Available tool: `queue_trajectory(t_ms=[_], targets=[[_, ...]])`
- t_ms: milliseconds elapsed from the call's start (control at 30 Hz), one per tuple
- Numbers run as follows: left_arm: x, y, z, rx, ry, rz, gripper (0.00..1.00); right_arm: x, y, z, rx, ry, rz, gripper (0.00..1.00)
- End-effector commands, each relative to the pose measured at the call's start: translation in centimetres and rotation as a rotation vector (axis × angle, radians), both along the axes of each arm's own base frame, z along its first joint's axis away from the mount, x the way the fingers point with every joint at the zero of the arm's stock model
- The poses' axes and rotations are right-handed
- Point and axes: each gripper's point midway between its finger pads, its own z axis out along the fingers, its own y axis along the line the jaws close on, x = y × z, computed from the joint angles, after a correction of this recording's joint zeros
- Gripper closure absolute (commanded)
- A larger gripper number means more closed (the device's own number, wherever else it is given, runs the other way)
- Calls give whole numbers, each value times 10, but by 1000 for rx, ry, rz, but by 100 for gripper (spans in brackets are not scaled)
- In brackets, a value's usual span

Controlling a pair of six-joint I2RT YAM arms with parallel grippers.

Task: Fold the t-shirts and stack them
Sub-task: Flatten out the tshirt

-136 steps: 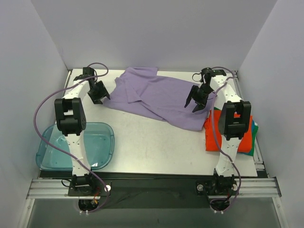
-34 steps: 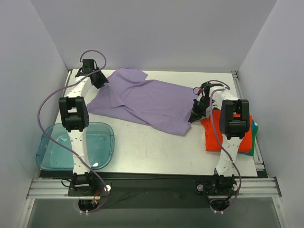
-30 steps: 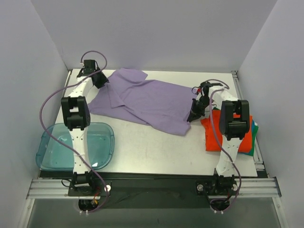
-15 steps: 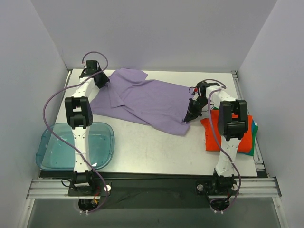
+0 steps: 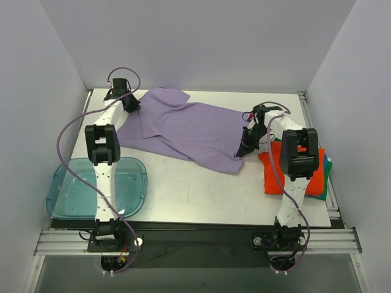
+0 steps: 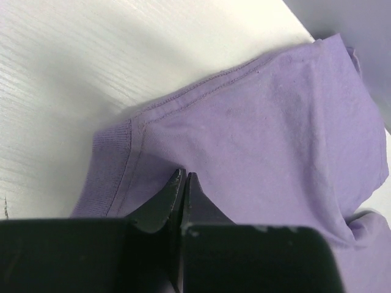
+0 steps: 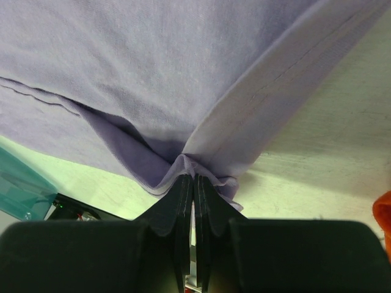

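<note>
1. L gripper [image 6: 183,180] clamps lavender t-shirt [image 5: 189,128] edge, 11 o'clock; R gripper [image 7: 193,177] pinches its hem tight, 3 o'clock.
2. White table [image 5: 195,189], grey walls [image 5: 195,43].
3. Orange t-shirt [image 5: 269,177] lies at 4 o'clock.

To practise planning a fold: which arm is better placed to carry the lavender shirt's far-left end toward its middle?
Left. The left jaws are shut on the lavender shirt at that end; the right jaws pinch the opposite corner, near the orange shirt.
</note>
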Motion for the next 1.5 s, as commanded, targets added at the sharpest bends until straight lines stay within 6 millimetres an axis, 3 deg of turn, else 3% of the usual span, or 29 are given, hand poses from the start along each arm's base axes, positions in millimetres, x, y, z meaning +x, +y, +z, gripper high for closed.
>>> queue_trajectory(t_ms=[0,133,167,200,233,267,300,333,400,433,467,533,600,667,700,733,867,1133,1467], targets=[[2,-6,11,-17,-23,-12,100,-4,2,25,2,-15,-2,100],[0,-5,37,-13,-64,-11,100,-3,1,40,3,-53,-2,100],[1,-3,62,-8,-109,-8,100,-3,2,43,5,-61,-1,100],[-3,1,64,-8,-108,-2,100,-3,2,51,13,-79,3,100],[-7,4,91,-8,-147,1,100,-5,3,54,17,-81,3,100],[-8,14,104,-6,-173,16,100,-6,3,57,22,-91,13,100],[-18,19,97,-6,-151,24,100,-8,5,64,35,-101,20,100],[-25,27,130,-6,-202,38,100,-11,5,68,41,-108,28,100],[-37,49,149,-2,-240,75,100,-17,8,78,62,-122,55,100],[-54,55,160,-10,-247,89,100,-20,10,82,69,-127,69,100],[-62,74,165,-12,-262,122,100,-25,10,85,77,-135,95,100],[-88,83,172,-36,-259,133,100,-35,14,89,98,-122,129,100],[-106,103,174,-45,-254,163,100,-48,18,93,101,-112,182,100],[-129,107,170,-80,-235,158,100,-64,23,97,106,-92,221,100],[-140,114,178,-92,-251,161,100,-70,23,96,105,-89,238,100],[-150,116,168,-106,-226,166,100,-75,23,96,96,-86,248,100],[-179,126,169,-128,-219,186,100,-103,25,97,83,-67,275,100],[-208,131,175,-144,-218,168,100,-148,32,85,50,-11,353,100],[-228,140,172,-156,-210,157,100,-186,13,67,-90,5,194,100]])
